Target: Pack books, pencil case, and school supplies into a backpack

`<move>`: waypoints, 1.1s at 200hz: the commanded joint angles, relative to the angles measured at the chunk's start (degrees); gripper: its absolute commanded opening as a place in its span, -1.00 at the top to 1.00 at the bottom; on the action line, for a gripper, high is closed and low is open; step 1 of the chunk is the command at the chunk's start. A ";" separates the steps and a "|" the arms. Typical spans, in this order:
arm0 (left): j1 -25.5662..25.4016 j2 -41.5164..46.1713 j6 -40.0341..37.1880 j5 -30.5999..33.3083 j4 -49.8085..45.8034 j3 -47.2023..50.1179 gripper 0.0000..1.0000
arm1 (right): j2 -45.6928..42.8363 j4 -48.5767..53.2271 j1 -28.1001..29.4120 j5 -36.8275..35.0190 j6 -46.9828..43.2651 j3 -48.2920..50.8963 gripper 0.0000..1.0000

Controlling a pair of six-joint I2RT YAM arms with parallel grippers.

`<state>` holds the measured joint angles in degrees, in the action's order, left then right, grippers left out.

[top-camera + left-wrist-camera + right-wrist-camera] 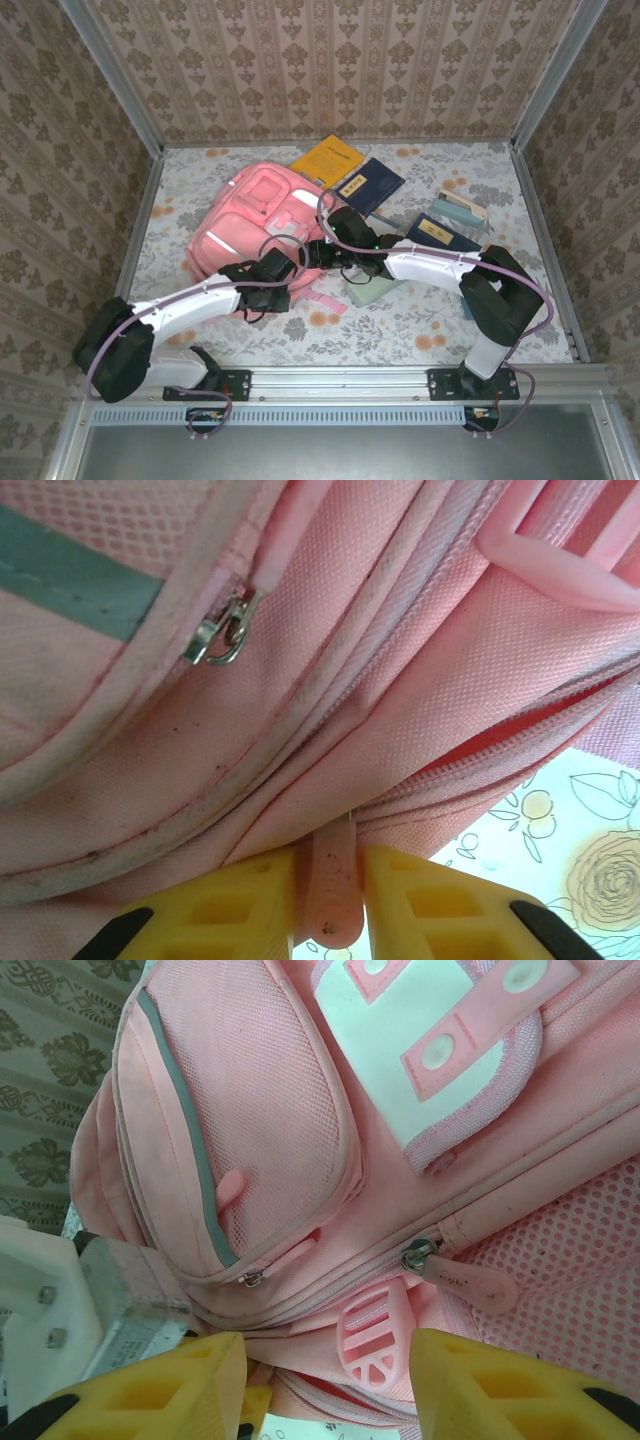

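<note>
Here's the backpack (250, 225), lying flat on the floral counter (400, 330), with both arms crowding in at its near right edge. The left fingers (240, 905) are part open around a pink zipper pull (335, 875) right at the backpack's seam. The right fingers (490, 1385) are hanging spread apart over the backpack's front, with a ribbed pink tab (375, 1345) sitting in the gap (touching neither side, as far as I can see). Behind the backpack the yellow-orange book (328, 160) is lying beside a navy book (368, 185). Another navy book (440, 235) is resting off to the backpack's right. The mint pencil case (375, 290) is poking out from under the right arm, just beside the backpack.
</note>
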<state>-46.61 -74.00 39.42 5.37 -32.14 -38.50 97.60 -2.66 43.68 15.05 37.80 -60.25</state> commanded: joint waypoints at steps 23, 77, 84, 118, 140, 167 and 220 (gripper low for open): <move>-2.36 -4.61 -4.91 5.21 -6.26 -5.18 0.53 | 0.18 -0.34 -0.09 0.60 1.30 0.22 0.06; -5.73 -7.26 -6.19 10.94 -12.28 -9.56 0.27 | 0.42 -0.55 -0.03 0.75 1.67 0.57 0.05; -6.23 -7.42 -6.28 11.35 -12.54 -9.85 0.27 | 0.48 -0.62 -0.03 0.80 1.75 0.57 0.05; -7.44 -8.57 -6.31 12.62 -13.21 -10.30 0.50 | 0.85 -0.86 -0.05 1.04 1.86 0.42 0.05; -7.84 -9.51 -6.76 12.22 -12.90 -10.28 0.51 | 0.84 -0.76 -0.07 1.04 1.92 0.40 0.04; -7.86 -10.63 -7.38 10.95 -11.94 -9.86 0.49 | 0.81 -0.51 -0.01 1.04 1.86 0.39 0.04; -7.64 -11.67 -8.62 12.32 -11.28 -9.73 0.63 | 0.53 -0.37 -0.05 1.10 1.99 0.57 0.04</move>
<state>-54.04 -84.90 32.64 16.58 -43.09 -47.33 97.89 -2.83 43.68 15.44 39.27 -60.25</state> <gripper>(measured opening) 0.208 0.478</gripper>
